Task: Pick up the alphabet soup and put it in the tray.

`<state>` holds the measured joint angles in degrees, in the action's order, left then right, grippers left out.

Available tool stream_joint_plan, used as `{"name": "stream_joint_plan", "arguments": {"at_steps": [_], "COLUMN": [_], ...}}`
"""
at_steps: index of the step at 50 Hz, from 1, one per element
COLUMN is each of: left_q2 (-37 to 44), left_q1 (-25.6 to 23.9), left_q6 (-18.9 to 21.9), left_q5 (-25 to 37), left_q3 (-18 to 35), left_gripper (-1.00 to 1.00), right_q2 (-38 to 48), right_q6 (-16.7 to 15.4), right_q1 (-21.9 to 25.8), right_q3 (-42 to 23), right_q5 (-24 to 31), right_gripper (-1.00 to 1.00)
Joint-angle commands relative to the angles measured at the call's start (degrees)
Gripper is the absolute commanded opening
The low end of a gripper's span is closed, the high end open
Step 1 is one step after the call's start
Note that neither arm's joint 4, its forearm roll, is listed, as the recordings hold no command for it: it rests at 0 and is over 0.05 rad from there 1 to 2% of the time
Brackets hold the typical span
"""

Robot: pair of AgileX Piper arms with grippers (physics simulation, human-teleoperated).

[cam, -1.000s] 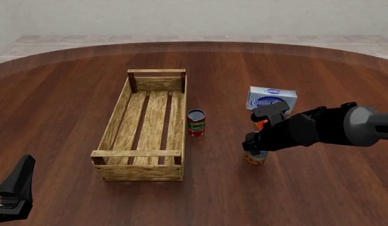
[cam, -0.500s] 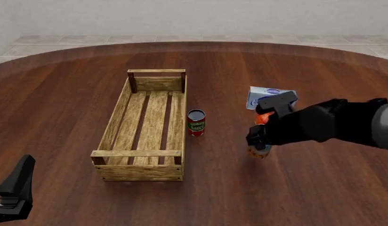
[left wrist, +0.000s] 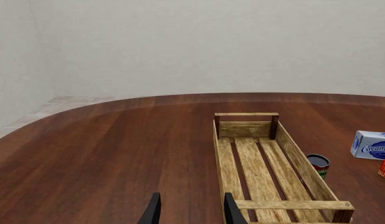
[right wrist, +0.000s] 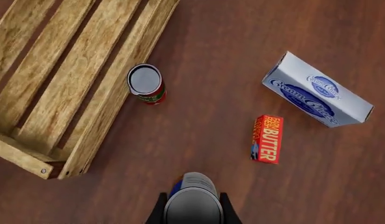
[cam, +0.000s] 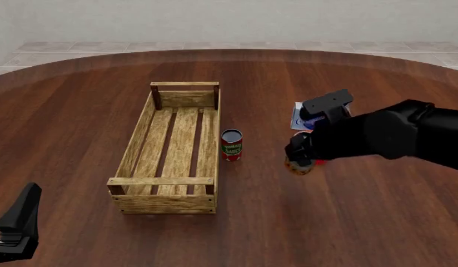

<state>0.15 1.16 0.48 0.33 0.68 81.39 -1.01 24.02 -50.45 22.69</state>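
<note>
**Soup can lifted and carried toward the tray**

Front view: the alphabet soup (cam: 298,166) is being held clamped by the right gripper (cam: 299,158), now higher and nearer the tray (cam: 144,125) than a second ago. Right wrist view: fingers (right wrist: 225,207) are closed around the can. Left wrist view: the left gripper (left wrist: 188,210) is being held parted, idle.

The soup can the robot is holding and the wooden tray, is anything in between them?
Yes. In the front view the small red-labelled can stands between the alphabet soup, held by the right gripper, and the tray, beside the tray's right wall.
</note>
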Motion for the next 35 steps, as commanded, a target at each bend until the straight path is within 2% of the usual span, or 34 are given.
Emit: {"name": "stream_joint_plan", "arguments": {"at_steps": [1, 15, 35], "left_q2": [0.0, 0.0, 0.0], "left_q1": [-0.1, -0.1, -0.1], "left_q6": [0.0, 0.0, 0.0], "left_q5": [0.0, -0.1, -0.1], "left_q3": [-0.1, -0.1, -0.1], "left_gripper": [1.00, 1.00, 1.00], "right_q2": [-1.7, -1.5, 2.6], "right_q6": [1.4, 2.8, 2.6], "right_q1": [2.9, 6.6, 11.8], "right_q3": [-3.0, -6.9, -15.5], "right_q5": [2.0, 3.5, 6.0], "right_gripper": [-1.00, -1.00, -1.00]}}
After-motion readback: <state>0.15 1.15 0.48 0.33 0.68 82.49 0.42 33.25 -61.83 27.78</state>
